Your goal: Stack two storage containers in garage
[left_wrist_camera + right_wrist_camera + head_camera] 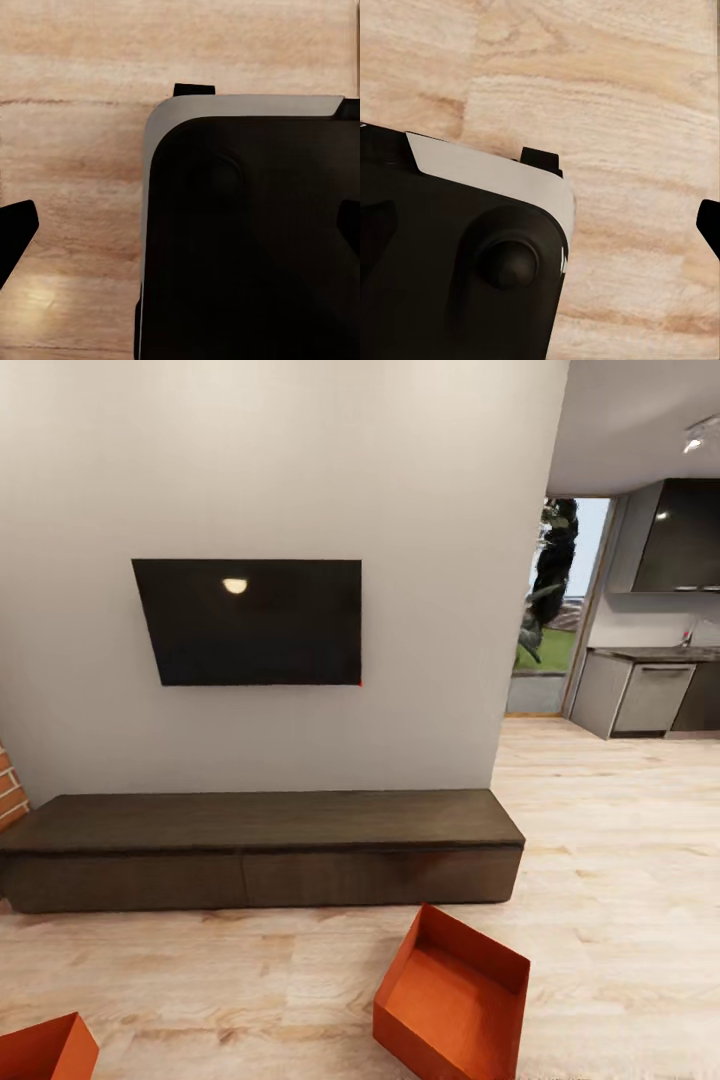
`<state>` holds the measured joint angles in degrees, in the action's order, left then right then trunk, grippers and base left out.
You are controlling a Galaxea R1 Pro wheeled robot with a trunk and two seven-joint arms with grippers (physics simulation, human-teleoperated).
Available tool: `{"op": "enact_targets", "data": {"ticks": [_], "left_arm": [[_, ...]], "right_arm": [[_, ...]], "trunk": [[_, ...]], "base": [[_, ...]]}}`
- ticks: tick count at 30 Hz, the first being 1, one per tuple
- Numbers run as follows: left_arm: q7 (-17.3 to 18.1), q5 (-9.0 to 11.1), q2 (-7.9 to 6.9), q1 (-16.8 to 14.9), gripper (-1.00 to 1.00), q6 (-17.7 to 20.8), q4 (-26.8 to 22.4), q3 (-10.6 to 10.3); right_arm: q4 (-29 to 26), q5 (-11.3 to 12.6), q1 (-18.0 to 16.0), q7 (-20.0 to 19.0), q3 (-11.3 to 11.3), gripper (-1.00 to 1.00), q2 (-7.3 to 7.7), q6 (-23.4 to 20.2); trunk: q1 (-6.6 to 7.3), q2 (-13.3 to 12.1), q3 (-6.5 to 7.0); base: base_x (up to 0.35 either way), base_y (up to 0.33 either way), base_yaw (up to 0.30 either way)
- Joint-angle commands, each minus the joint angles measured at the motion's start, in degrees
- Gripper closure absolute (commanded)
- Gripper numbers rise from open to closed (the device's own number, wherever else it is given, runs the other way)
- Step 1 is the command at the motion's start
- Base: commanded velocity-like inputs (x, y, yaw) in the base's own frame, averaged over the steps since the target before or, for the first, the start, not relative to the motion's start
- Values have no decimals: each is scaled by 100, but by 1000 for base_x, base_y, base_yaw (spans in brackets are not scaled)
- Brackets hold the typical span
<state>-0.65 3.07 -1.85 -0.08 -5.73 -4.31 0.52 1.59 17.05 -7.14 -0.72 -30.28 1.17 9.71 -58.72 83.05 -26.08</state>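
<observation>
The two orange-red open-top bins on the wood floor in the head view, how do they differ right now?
The orange-red bin nearer the middle shows almost whole, with its open top and inner walls visible; the orange-red bin at the lower left corner is cut off by the picture's edge, so just one corner shows. The middle bin sits turned at an angle to the long dark low cabinet. Both share one colour and rest on the light wood plank floor.
</observation>
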Motion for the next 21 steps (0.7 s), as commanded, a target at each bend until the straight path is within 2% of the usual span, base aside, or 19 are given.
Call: {"op": "enact_targets", "data": {"ticks": [1, 5, 18, 21], "left_arm": [[-1, 33, 0, -1, -100, -15, 0, 1], [10, 35, 0, -1, -100, -15, 0, 1], [12, 36, -1, -1, -100, -15, 0, 1], [12, 37, -2, -1, -100, -15, 0, 1]], "right_arm": [[17, 53, -7, -8, -48, -100, -3, 31], [17, 53, -7, -8, -48, -100, -3, 31], [17, 53, -7, -8, -48, -100, -5, 31], [17, 53, -7, -8, -48, -100, -11, 31]], "trunk": [[-1, 3, -6], [-1, 3, -6], [-1, 3, -6], [-1, 3, 0]], "base": [[179, 57, -246], [268, 89, -160], [310, 114, -12], [278, 171, -115]]}}
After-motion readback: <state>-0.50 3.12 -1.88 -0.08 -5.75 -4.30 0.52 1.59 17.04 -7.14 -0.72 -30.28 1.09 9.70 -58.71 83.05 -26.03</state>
